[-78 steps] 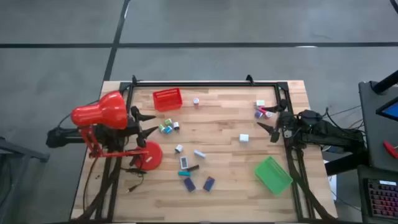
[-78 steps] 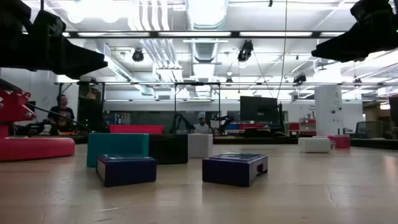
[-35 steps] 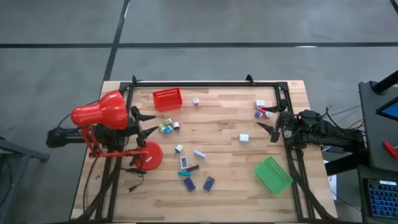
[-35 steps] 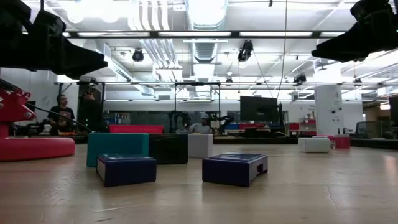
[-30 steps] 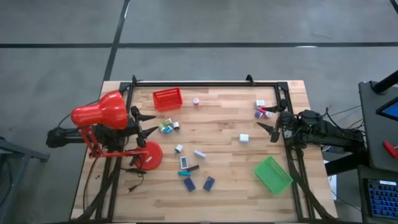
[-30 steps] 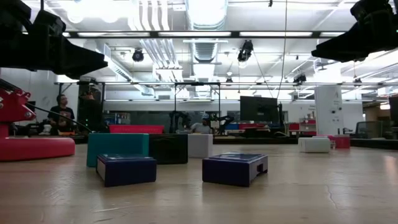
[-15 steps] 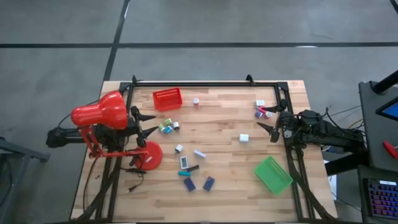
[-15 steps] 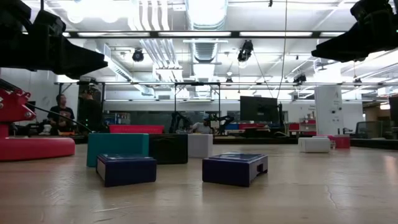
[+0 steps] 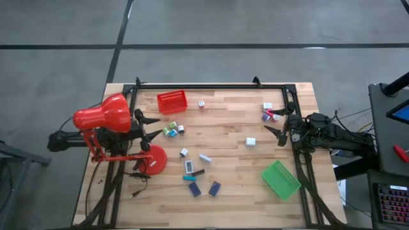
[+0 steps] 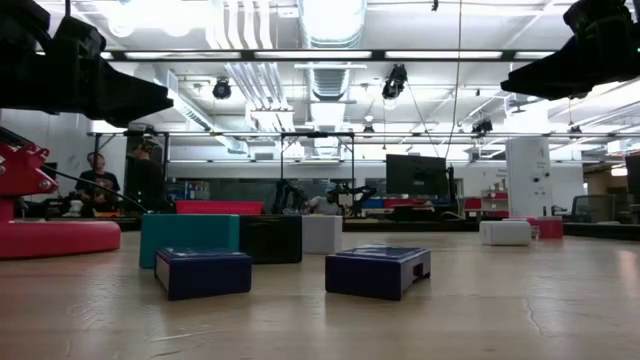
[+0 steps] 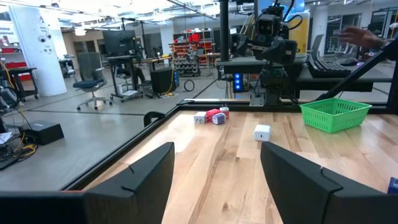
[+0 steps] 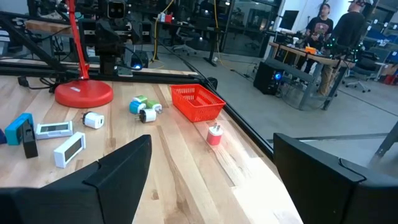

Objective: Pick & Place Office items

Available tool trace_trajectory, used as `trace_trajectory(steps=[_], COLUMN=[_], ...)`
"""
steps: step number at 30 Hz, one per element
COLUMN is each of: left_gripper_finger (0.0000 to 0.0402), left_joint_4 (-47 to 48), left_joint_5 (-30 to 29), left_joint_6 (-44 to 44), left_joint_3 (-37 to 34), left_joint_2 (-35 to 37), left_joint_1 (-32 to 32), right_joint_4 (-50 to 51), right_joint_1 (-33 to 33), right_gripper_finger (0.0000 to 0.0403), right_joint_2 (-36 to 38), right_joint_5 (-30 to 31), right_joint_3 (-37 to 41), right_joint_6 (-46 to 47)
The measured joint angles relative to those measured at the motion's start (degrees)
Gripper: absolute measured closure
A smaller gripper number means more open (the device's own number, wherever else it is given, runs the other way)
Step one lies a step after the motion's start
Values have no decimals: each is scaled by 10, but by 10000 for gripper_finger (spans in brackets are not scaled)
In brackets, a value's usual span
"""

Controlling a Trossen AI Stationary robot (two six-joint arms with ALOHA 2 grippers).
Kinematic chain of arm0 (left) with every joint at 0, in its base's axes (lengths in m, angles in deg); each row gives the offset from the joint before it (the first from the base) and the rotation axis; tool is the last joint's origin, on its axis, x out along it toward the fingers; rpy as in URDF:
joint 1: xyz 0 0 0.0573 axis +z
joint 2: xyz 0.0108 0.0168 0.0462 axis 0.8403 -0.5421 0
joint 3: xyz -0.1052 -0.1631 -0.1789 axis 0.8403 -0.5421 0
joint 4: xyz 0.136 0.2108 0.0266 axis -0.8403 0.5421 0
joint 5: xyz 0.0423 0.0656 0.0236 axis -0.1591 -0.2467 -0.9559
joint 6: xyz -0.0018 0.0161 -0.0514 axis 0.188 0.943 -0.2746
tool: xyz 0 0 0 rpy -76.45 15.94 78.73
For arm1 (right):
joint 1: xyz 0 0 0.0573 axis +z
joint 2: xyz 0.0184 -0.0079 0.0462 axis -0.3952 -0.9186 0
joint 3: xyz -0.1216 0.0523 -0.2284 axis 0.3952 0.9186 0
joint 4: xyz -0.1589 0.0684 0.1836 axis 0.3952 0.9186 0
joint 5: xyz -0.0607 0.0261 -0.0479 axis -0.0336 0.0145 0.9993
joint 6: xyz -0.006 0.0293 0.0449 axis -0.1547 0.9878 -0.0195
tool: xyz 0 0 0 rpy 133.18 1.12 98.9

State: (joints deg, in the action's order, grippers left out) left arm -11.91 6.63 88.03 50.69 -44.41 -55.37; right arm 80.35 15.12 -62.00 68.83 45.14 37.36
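I find the office items [image 9: 192,167] scattered loose over the wooden bench [image 9: 230,147], none of them held. Near the middle, toward the near edge, lie two navy blocks [image 9: 214,188] side by side, with a teal piece [image 9: 188,178] and a white clip-like piece [image 9: 189,167] just beyond them. In the low view the same navy blocks [image 10: 378,271] sit closest, a teal block [image 10: 189,238] behind them on the left. A single white block [image 9: 250,141] lies alone right of centre. A small cluster of green and white pieces [image 9: 171,131] rests left of centre, close to the left gripper. Pink, white and navy pieces [image 9: 268,114] are grouped at the far right, just beside the right gripper. One small piece [image 9: 201,103] stands near the far edge, right of the red tray.

The red tray [image 9: 172,101] sits far left; the green tray [image 9: 280,179] sits near right, tilted to the bench edges. I see nothing inside either tray from above.

The red desk lamp [image 9: 102,116] stands at the left edge, its round base [image 9: 153,160] on the bench.

The left gripper [image 9: 152,126] hangs at the left side beside the lamp, jaws parted, holding nothing. The right gripper [image 9: 276,125] hangs at the right side, jaws wide and empty.

Beyond the bench, people [image 12: 336,28] are standing at a workstation.
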Motion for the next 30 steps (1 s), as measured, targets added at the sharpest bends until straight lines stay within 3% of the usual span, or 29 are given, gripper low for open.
trace_trajectory(steps=[10,16,21,25,30], left_gripper_finger=[156,156,156,156,156], left_joint_4=[0,0,0,0,0], left_joint_5=[0,0,0,0,0], left_joint_6=[0,0,0,0,0], left_joint_3=[0,0,0,0,0], left_joint_2=[0,0,0,0,0], left_joint_1=[0,0,0,0,0], right_joint_4=[-15,-67,-44,-41,-6], right_joint_1=[0,0,0,0,0], right_gripper_finger=[76,76,76,76,76], right_joint_2=[0,0,-12,-71,-196], right_joint_5=[2,88,85,85,84], right_joint_3=[0,-12,-56,-98,-149], right_joint_6=[29,58,65,76,103])
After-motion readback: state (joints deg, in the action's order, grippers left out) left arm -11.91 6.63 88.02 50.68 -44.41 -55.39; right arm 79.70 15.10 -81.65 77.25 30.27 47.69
